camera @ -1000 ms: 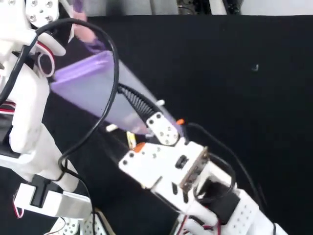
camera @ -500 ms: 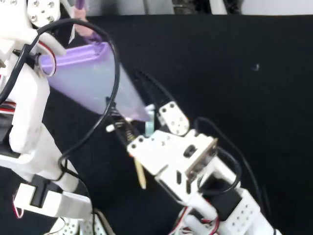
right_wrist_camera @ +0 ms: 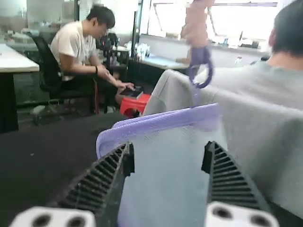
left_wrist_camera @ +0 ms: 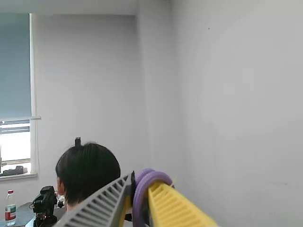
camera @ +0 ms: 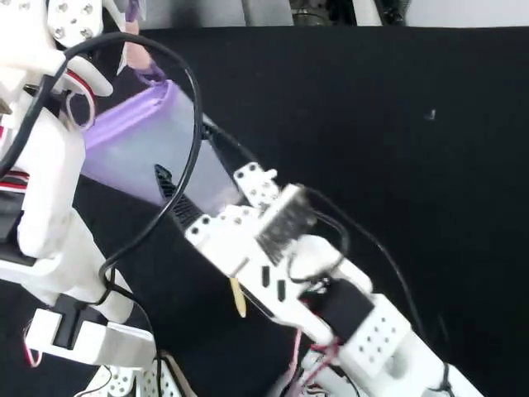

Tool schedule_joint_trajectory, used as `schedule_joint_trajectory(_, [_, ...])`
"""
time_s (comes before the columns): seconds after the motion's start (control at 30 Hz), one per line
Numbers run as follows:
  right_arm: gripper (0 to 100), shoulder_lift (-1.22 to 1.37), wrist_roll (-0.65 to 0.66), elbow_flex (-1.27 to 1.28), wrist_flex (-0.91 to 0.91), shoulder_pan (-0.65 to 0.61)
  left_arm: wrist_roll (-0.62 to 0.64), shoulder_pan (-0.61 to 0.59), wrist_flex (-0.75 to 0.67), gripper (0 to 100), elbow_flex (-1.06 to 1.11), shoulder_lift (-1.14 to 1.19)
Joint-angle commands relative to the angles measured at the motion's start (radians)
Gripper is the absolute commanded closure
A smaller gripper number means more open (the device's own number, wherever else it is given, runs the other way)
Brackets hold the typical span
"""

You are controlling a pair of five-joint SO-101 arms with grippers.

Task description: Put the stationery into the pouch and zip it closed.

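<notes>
Biggest worry right now: the pouch [camera: 136, 153] is held up at ten o'clock in the high view, carried by nothing but its purple loop [left_wrist_camera: 140, 198]. My left gripper [left_wrist_camera: 142, 183] has its jaws pinched shut on that loop, so any sideways shove could set the pouch swinging or tug the loop out of the pinch.

That shove would come from my right gripper [right_wrist_camera: 166, 158]. Its jaws stand wide apart, one on each side of the pouch's translucent face, holding nothing. If I close there, I judge I'd catch loose fabric rather than the zip and drag the whole thing.

Second risk: the black cable [camera: 195, 124] from the arm at nine o'clock crosses the pouch and may snag it.

Third: a yellowish stick [camera: 238, 298], maybe a pencil, sits at seven o'clock under the right arm, outside the pouch. I can't tell whether it lies on the black table [camera: 388, 132]. I can't tell if the zip is open, either.

Pose: the right arm stretches in long from five o'clock, pointing toward ten. The left arm stands tall at nine o'clock with its gripper raised high.
</notes>
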Motion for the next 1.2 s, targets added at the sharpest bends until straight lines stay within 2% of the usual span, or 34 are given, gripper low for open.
schedule_joint_trajectory(0.0, [75.0,0.065,-0.003,-0.088,-0.023,-0.009,-0.005,0.005,0.006,97,0.005,-0.011])
schedule_joint_trajectory(0.27, [75.0,0.065,0.0,-0.142,-0.02,0.015,-0.005,0.005,0.006,97,0.004,-0.018])
schedule_joint_trajectory(0.47, [75.0,0.07,0.11,-0.2,0.032,0.026,-0.005,0.004,0.006,97,0.001,-0.018])
schedule_joint_trajectory(0.7, [75.0,0.076,0.117,-0.248,0.083,0.041,-0.005,0.004,0.006,97,-0.001,-0.018])
schedule_joint_trajectory(1.03, [75.0,0.291,0.117,-0.355,0.126,0.109,-0.006,0.005,-0.003,97,-0.004,-0.018])
schedule_joint_trajectory(1.17, [75.0,0.329,0.118,-0.437,0.212,0.109,-0.087,0.013,0.002,97,-0.004,-0.018])
